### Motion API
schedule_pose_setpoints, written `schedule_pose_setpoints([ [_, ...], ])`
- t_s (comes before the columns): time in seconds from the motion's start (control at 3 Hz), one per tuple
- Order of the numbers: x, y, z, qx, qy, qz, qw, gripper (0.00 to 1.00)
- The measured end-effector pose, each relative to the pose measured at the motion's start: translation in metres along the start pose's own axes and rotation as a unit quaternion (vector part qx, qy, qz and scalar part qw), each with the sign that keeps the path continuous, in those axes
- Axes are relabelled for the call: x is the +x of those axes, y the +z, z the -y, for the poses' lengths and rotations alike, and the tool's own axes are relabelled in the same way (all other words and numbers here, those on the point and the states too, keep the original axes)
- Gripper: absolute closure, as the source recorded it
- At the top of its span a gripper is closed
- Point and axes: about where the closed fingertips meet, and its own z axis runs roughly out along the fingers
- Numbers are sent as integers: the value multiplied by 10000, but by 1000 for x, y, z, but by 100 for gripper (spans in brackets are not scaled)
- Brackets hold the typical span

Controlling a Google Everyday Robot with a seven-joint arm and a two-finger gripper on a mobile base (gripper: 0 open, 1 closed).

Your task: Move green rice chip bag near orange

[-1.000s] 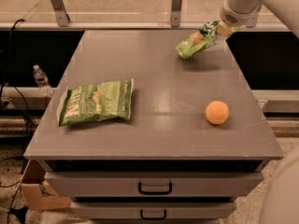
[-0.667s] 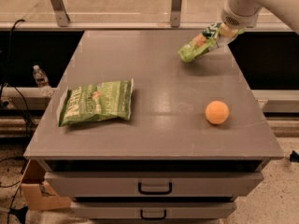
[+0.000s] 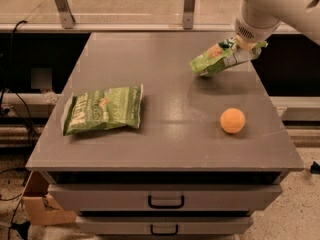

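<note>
The green rice chip bag (image 3: 216, 59) hangs tilted above the back right of the grey table top (image 3: 170, 134), its lower end pointing left and down. My gripper (image 3: 246, 49) is shut on the bag's upper right end, under the white arm that enters from the top right. The orange (image 3: 233, 120) rests on the table at the front right, well below the bag and a little to the right of its lower end.
A paler flat green bag (image 3: 104, 109) lies on the left half of the table. Two drawers with handles (image 3: 166, 201) sit below the top. A metal rail with posts (image 3: 189, 6) runs along the back edge. A cardboard box (image 3: 40, 206) stands on the floor at the left.
The gripper and the held bag have moved slightly forward toward the orange. The orange and the flat bag have not moved.
</note>
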Motion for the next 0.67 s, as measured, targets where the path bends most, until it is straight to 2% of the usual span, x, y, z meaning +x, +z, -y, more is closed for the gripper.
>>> schedule_pose_setpoints([
  [0.67, 25, -17, -38, -133, 467, -294, 9984, 100],
])
